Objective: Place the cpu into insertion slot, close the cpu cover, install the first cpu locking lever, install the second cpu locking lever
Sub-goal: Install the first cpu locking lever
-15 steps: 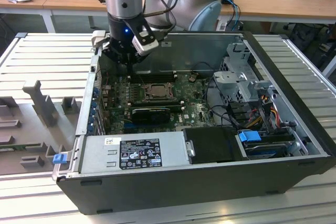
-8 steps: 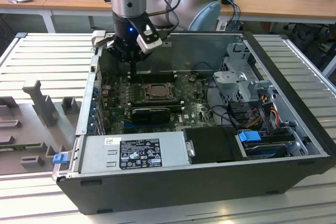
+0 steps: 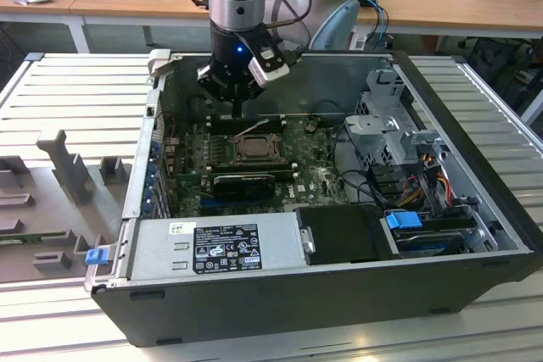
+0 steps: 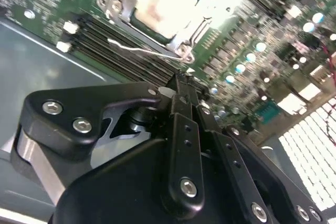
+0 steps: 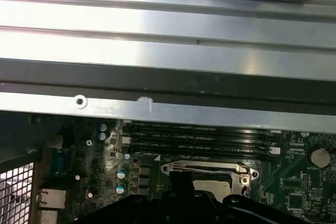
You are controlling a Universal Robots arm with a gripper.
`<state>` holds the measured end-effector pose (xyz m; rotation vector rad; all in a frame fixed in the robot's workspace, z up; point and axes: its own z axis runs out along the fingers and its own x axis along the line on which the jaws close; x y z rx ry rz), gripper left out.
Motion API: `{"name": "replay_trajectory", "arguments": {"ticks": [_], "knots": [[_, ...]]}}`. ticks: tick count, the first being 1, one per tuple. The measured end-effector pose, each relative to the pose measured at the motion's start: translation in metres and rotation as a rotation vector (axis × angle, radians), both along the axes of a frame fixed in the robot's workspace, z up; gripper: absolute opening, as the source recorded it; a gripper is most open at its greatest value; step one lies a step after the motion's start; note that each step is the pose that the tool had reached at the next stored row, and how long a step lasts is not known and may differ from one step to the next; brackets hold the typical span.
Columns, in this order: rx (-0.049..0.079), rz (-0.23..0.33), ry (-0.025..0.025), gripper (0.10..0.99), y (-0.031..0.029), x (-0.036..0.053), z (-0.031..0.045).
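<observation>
The cpu [image 4: 157, 4] lies in the insertion slot [image 3: 252, 149], its pale top showing through the window of the cpu cover [image 4: 185, 31], which lies flat over it. A thin wire locking lever [image 4: 137, 50] stands free beside the socket's edge, also seen as a pale rod [image 3: 257, 126] in the exterior view. My gripper [image 3: 237, 104] hangs just above the board at the socket's far side, close to that lever. Its black fingers [image 4: 182, 103] are shut together with nothing between them. In the first wrist view the socket frame [image 5: 207, 168] shows just beyond the gripper body.
The socket sits on a green motherboard [image 3: 191, 167] inside an open black computer case [image 3: 339, 294]. Dark memory slots [image 5: 199, 140] run along the socket. A long black card [image 3: 244, 182], a power supply [image 3: 216, 247] and a drive cage [image 3: 399, 137] surround it.
</observation>
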<state>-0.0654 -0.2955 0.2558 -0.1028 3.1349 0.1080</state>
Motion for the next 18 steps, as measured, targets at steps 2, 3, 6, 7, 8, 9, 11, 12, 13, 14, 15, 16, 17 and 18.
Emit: {"name": "replay_trajectory", "arguments": {"ticks": [2,3,6,7,8,9,11,12,13,14,15,16,17,18], "knots": [[0.0,0.0,0.0,0.106,0.0,0.0031,-0.0007],[0.0,0.0,0.0002,0.106,-0.0001,0.0031,-0.0007],[0.0,0.0,-0.0001,0.106,0.0,0.0036,-0.0015],[0.002,0.0,-0.0002,0.106,0.0,0.0039,-0.0021],[0.005,0.0,0.0002,0.106,-0.0001,0.0039,-0.0026],[0.017,0.0,0.0001,0.106,-0.0003,0.0039,-0.003],[0.054,0.0,0.0001,0.106,-0.0019,0.0039,-0.0035],[0.056,0.0,-0.0002,0.106,-0.0022,0.004,-0.0049],[0.056,0.0,-0.0001,0.106,-0.0025,0.0041,-0.0072],[0.056,-0.001,-0.0001,0.106,-0.0025,0.0045,-0.009],[0.056,-0.001,-0.0002,0.106,-0.0025,0.0052,-0.0109],[0.056,-0.001,-0.0001,0.106,-0.0025,0.0063,-0.0127],[0.056,-0.001,-0.0001,0.106,-0.0026,0.0093,-0.0157],[0.056,-0.001,-0.0001,0.106,-0.0026,0.0116,-0.0173]]}}
